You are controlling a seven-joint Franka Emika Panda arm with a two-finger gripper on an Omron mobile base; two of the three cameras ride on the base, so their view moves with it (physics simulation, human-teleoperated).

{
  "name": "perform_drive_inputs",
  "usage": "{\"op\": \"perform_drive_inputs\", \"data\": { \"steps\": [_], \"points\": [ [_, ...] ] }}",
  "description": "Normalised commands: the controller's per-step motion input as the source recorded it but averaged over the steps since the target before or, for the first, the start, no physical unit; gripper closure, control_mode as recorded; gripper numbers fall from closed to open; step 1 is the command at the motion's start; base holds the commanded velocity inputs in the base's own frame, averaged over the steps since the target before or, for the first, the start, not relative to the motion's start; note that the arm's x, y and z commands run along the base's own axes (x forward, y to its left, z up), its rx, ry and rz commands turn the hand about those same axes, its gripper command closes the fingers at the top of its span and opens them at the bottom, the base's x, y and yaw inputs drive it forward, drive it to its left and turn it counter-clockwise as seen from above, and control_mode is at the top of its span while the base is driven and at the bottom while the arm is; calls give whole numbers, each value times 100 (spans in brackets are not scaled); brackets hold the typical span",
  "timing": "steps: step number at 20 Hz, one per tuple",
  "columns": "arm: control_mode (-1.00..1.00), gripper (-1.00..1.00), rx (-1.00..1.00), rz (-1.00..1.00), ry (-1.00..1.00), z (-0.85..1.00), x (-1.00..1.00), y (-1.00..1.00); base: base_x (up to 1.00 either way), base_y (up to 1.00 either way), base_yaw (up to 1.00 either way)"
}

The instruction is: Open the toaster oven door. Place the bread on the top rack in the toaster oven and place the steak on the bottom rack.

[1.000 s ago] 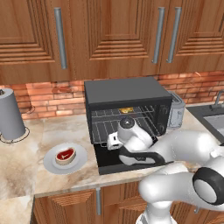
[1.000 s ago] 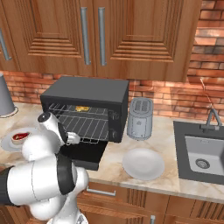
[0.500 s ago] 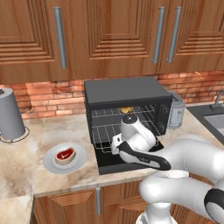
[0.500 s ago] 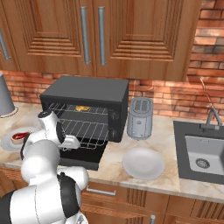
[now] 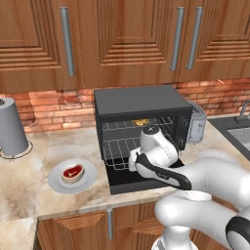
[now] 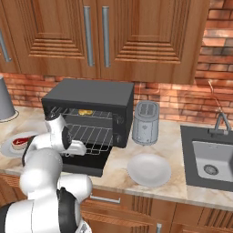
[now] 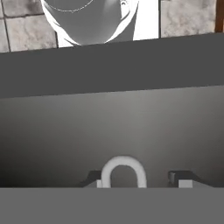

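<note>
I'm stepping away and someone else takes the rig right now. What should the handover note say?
Gripper: low at the oven mouth, jaws either side of the bottom rack's wire loop; whether they have closed on it cannot be told.
Toaster oven: door folded down flat, open.
Bread: already on the top rack.
Steak: on its plate on the counter left of the oven.
Bottom rack: bare.
Done: door opened, bread placed.
Left: get the steak onto the bottom rack.
</note>
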Motion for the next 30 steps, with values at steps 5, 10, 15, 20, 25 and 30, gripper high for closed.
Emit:
{"op": "perform_drive_inputs", "data": {
  "steps": [5,10,15,20,25,30],
  "points": [
    [-100,-100,0,0,0,61,-3,0,0,0,0],
    [-100,-100,0,-1,0,64,-5,-7,0,0,0],
    [-100,-100,-1,-5,0,70,-23,-21,0,0,0],
    [-100,-100,0,-4,0,73,-39,-19,0,0,0],
    [-100,-100,0,3,0,78,-31,39,0,0,0],
    [-100,-100,0,14,0,49,-35,94,0,0,0]
  ]
}}
